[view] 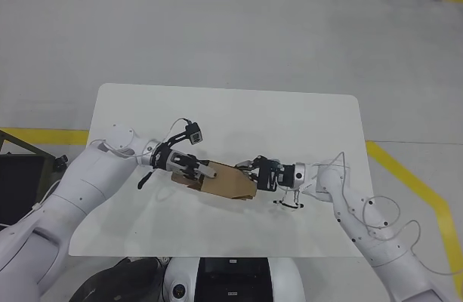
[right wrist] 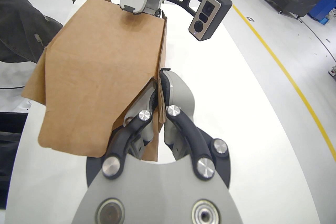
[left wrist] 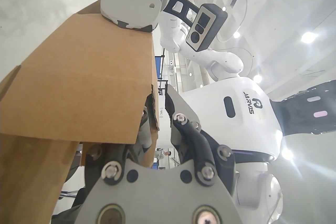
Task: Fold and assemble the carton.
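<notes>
Noted right gripper (right wrist: 159, 88) clamped shut on near end wall of brown corrugated-cardboard carton (right wrist: 105, 57), half-opened, over middle of white rounded table (view: 291, 113); left gripper (left wrist: 157, 110) still closing on opposite end wall. Judged at risk: thin edge grips liable to slip, or tear frayed corner, under uneven pull, collapsing carton flat again. Counted: one carton, two grippers, one table.
</notes>
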Controlling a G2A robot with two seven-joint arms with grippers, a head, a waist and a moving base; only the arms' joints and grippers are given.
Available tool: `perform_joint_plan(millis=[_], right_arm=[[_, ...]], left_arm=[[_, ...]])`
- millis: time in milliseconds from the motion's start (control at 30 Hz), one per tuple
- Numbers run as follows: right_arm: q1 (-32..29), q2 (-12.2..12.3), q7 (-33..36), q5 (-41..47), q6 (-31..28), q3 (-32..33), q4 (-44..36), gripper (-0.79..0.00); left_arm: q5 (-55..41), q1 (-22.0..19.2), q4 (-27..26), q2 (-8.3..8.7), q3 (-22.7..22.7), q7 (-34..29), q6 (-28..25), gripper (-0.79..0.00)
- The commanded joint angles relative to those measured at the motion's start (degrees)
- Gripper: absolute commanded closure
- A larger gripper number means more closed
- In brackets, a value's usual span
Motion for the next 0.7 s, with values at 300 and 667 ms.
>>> perform_joint_plan(millis=[300, 667], right_arm=[[-0.09, 0.10, 1.03, -0.15, 1.53, -0.29, -1.03, 0.000], [-0.62, 0.38, 0.80, 0.80, 2.62, 0.48, -1.47, -0.785]], left_arm=[[-0.50, -0.88, 1.58, -0.33, 0.90, 0.00, 0.00, 0.000], [-0.57, -0.79, 1.87, -0.23, -0.55, 0.00, -0.01, 0.000]])
